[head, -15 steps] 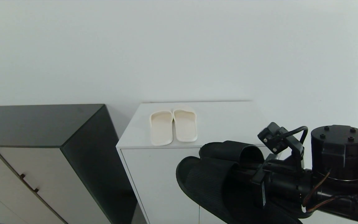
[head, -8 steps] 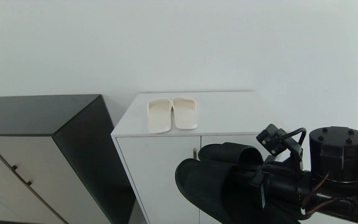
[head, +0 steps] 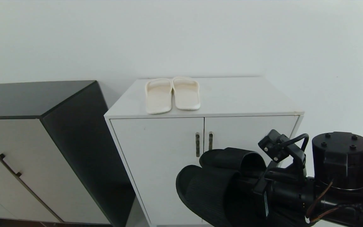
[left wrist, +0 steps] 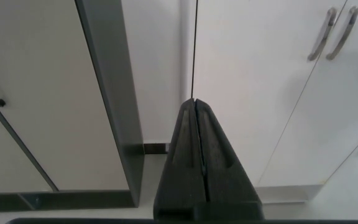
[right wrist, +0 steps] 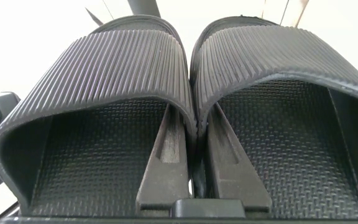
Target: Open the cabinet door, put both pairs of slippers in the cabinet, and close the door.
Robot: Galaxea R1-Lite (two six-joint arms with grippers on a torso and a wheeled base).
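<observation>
View dropped, cabinet doors (head: 156, 151) shown. Right gripper (right wrist: 194, 121) pinches black slippers (right wrist: 123, 68) as one; left gripper (left wrist: 194, 106) closed empty, spare for handles (left wrist: 321, 34) ahead.

Setting: domestic-looking room. Evidence: white two-door cabinet (head: 156, 151) against a plain white wall (head: 181, 37), cream slippers (head: 169, 96) on top, dark-topped drawer unit (head: 36, 97) alongside.
</observation>
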